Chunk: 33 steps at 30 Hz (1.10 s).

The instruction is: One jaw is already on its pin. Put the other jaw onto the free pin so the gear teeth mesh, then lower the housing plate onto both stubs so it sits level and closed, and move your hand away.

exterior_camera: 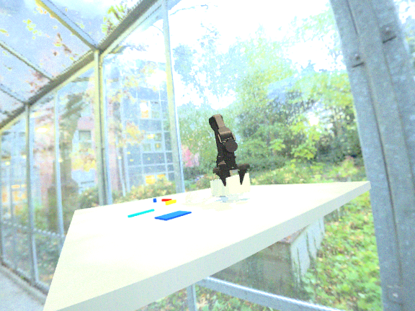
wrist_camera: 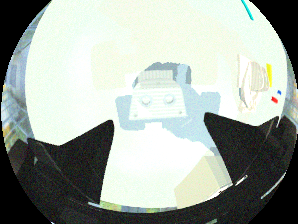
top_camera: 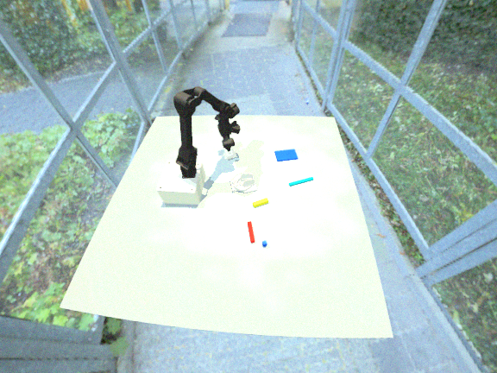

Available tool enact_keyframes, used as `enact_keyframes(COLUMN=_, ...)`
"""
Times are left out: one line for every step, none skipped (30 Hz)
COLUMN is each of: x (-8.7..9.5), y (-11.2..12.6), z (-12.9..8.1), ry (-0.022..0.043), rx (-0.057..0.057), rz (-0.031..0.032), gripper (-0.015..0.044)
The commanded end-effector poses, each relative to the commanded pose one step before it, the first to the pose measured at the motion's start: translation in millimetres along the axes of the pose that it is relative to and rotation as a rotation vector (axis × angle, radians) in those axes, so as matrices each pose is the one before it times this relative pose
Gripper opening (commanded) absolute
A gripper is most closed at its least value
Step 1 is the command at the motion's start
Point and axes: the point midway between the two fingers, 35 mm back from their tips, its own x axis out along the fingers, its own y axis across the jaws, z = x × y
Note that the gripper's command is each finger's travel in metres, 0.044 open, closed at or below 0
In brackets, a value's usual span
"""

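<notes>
The white housing plate (top_camera: 230, 155) (exterior_camera: 229, 199) (wrist_camera: 158, 108) lies on the table below the hand. In the wrist view it shows two round holes or bosses and a ribbed block along its far edge. My gripper (top_camera: 229, 149) (exterior_camera: 233, 184) (wrist_camera: 161, 120) is wide open and empty above the plate, with one finger toward each side of it. The white gripper-jaw assembly (top_camera: 244, 182) (wrist_camera: 256, 81) stands apart from the plate, nearer the top camera. Its pale parts blend into the bright table, so the pins, jaw seating and gear mesh cannot be told.
A blue slab (top_camera: 286, 155) (exterior_camera: 173, 215), a cyan bar (top_camera: 301, 181) (exterior_camera: 141, 213), a yellow block (top_camera: 261, 203) (wrist_camera: 269, 75), a red bar (top_camera: 251, 232) and a small blue piece (top_camera: 264, 243) lie beyond the assembly. The arm's white base (top_camera: 180, 192) stands beside them on the table.
</notes>
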Motion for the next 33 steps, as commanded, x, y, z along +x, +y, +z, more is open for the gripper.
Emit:
enact_keyframes(x=14.22, y=-1.65, z=-2.51, ry=0.00364, rx=0.0040, rz=-0.00941, gripper=0.0440)
enact_keyframes(x=0.00, y=0.00, z=0.00, ry=0.00000, rx=0.0000, rz=0.00000, gripper=0.0440)
enact_keyframes(x=0.00, y=0.00, z=0.00, ry=0.00000, rx=0.0000, rz=0.00000, gripper=0.0440)
enact_keyframes(x=0.00, y=0.00, z=0.00, ry=0.00000, rx=0.0000, rz=0.00000, gripper=0.0440)
enact_keyframes(x=0.00, y=0.00, z=0.00, ry=0.00000, rx=0.0000, rz=0.00000, gripper=0.0440)
enact_keyframes(x=0.00, y=0.00, z=0.00, ry=0.00000, rx=0.0000, rz=0.00000, gripper=0.0440)
enact_keyframes(x=0.28, y=0.01, z=0.01, ry=0.00000, rx=0.0000, rz=0.00000, gripper=0.0440)
enact_keyframes(x=0.84, y=0.01, z=0.02, ry=0.00000, rx=0.0000, rz=-0.00001, gripper=0.0440)
enact_keyframes(x=1.41, y=0.02, z=0.03, ry=0.00000, rx=0.0000, rz=-0.00002, gripper=0.0440)
enact_keyframes(x=1.69, y=0.02, z=0.02, ry=0.00000, rx=0.0000, rz=-0.00002, gripper=0.0440)
enact_keyframes(x=1.68, y=0.01, z=0.01, ry=0.00000, rx=0.0000, rz=-0.00002, gripper=0.0440)
enact_keyframes(x=1.68, y=0.00, z=0.01, ry=0.00000, rx=0.0000, rz=-0.00002, gripper=0.0440)
enact_keyframes(x=1.68, y=0.00, z=0.00, ry=0.00000, rx=0.0000, rz=-0.00002, gripper=0.0440)
enact_keyframes(x=1.68, y=-0.01, z=-0.01, ry=0.00000, rx=0.0000, rz=-0.00002, gripper=0.0440)
enact_keyframes(x=1.67, y=-0.02, z=-0.02, ry=0.00001, rx=0.0000, rz=-0.00002, gripper=0.0440)
enact_keyframes(x=1.67, y=-0.03, z=-0.03, ry=0.00001, rx=0.0000, rz=-0.00002, gripper=0.0440)
enact_keyframes(x=1.67, y=-0.03, z=-0.04, ry=0.00001, rx=0.0000, rz=-0.00002, gripper=0.0440)
enact_keyframes(x=1.67, y=-0.04, z=-0.04, ry=0.00001, rx=0.0000, rz=-0.00003, gripper=0.0440)
enact_keyframes(x=1.38, y=-0.04, z=-0.04, ry=0.00001, rx=0.0000, rz=-0.00002, gripper=0.0440)
enact_keyframes(x=0.83, y=-0.03, z=-0.03, ry=0.00000, rx=0.0000, rz=-0.00001, gripper=0.0440)
enact_keyframes(x=0.28, y=-0.01, z=-0.01, ry=0.00000, rx=0.0000, rz=0.00000, gripper=0.0440)
enact_keyframes(x=0.00, y=0.00, z=0.00, ry=0.00000, rx=0.0000, rz=0.00000, gripper=0.0440)
enact_keyframes(x=0.00, y=0.00, z=0.00, ry=0.00000, rx=0.0000, rz=0.00000, gripper=0.0440)
enact_keyframes(x=0.00, y=0.00, z=0.00, ry=0.00000, rx=0.0000, rz=0.00000, gripper=0.0440)
enact_keyframes(x=0.26, y=0.01, z=0.01, ry=0.00000, rx=0.0000, rz=0.00000, gripper=0.0440)
enact_keyframes(x=0.78, y=0.02, z=0.03, ry=0.00000, rx=0.0000, rz=-0.00001, gripper=0.0440)
enact_keyframes(x=1.29, y=0.03, z=0.04, ry=0.00000, rx=0.0000, rz=-0.00001, gripper=0.0440)
enact_keyframes(x=1.61, y=0.04, z=0.04, ry=0.00000, rx=0.0000, rz=-0.00002, gripper=0.0440)
enact_keyframes(x=1.61, y=0.03, z=0.04, ry=0.00000, rx=0.0000, rz=-0.00002, gripper=0.0440)
enact_keyframes(x=1.61, y=0.02, z=0.03, ry=0.00000, rx=0.0000, rz=-0.00002, gripper=0.0440)
enact_keyframes(x=1.61, y=0.02, z=0.02, ry=0.00000, rx=0.0000, rz=-0.00002, gripper=0.0440)
enact_keyframes(x=1.61, y=0.01, z=0.01, ry=0.00000, rx=0.0000, rz=-0.00002, gripper=0.0440)
enact_keyframes(x=1.61, y=0.00, z=0.01, ry=0.00000, rx=0.0000, rz=-0.00002, gripper=0.0440)
